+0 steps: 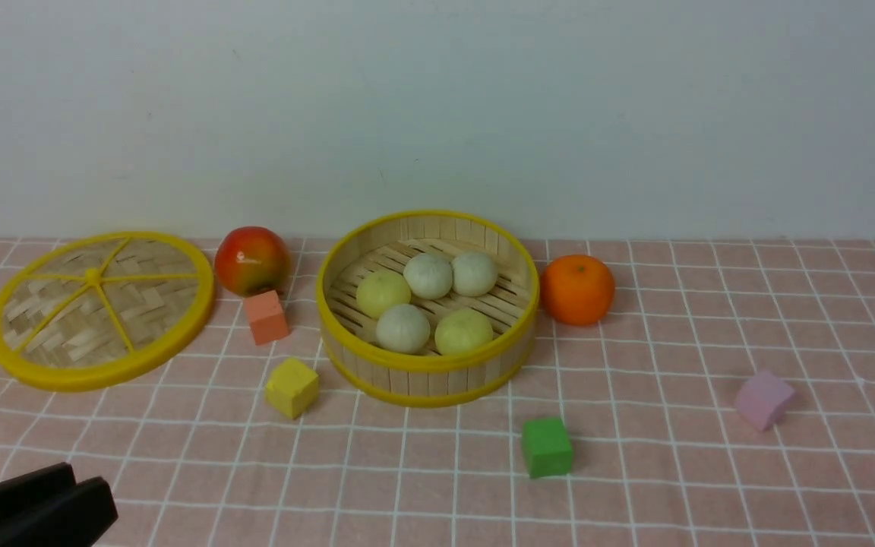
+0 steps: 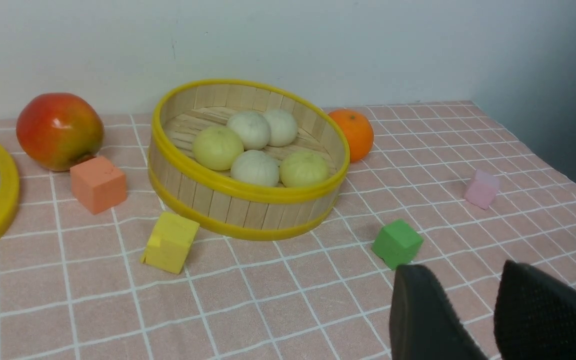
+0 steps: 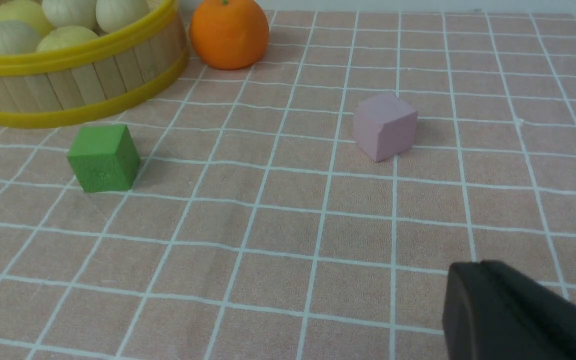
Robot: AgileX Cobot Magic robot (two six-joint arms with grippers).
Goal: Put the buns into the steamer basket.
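Since all five buns [image 1: 403,329] already sit inside the steamer basket [image 1: 430,384] at twelve o'clock | risk: a stray sweep by either gripper could jog the rim and roll buns together | left gripper [image 2: 460,270]: at the basket's seven o'clock, fingers parted, holding nothing | right gripper [image 3: 478,267]: fingers together, nothing visible held

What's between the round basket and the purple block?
In the front view, the orange sits beside the steamer basket, on the side toward the purple block; then bare tablecloth.
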